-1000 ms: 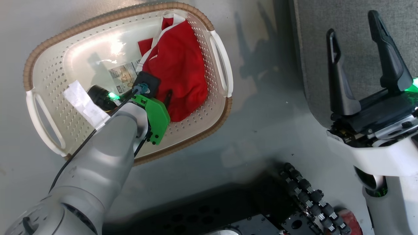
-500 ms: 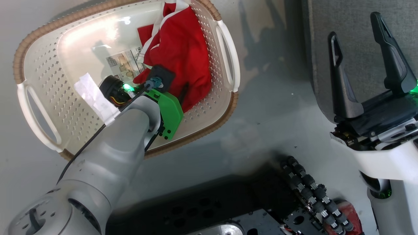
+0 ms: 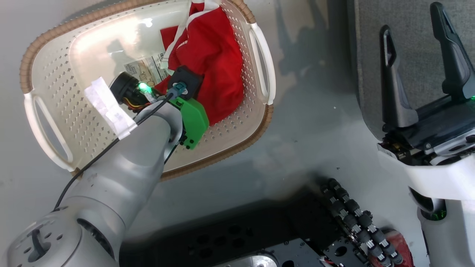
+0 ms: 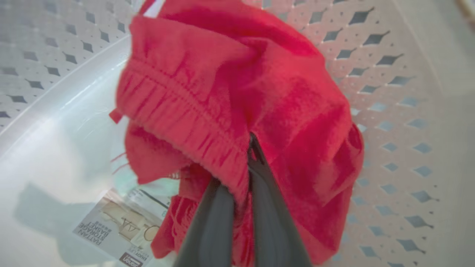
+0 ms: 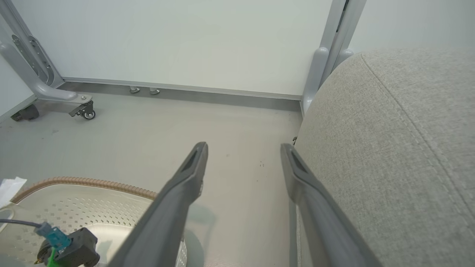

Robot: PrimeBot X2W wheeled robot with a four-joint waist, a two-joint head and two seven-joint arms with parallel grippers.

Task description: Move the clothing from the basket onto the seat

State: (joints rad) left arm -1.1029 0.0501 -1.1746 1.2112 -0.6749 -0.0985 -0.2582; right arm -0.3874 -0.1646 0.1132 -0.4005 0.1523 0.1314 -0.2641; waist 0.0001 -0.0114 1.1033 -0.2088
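Pinches a gathered hem of the red clothing point(image 4: 282, 111) with the left tool point(image 4: 248, 155), clenched tight, fabric bunched between both fingers. Reaches low inside the basket point(image 3: 74, 122), to the right of the paper label point(image 4: 111, 230) on its base. Finds the clothing heaped against the basket wall nearest the seat point(image 5: 393, 141). Holds the right tool point(image 5: 243, 148) released, fingers spread wide, over the floor point(image 5: 148, 129) beside the seat's rounded corner, grasping nothing.
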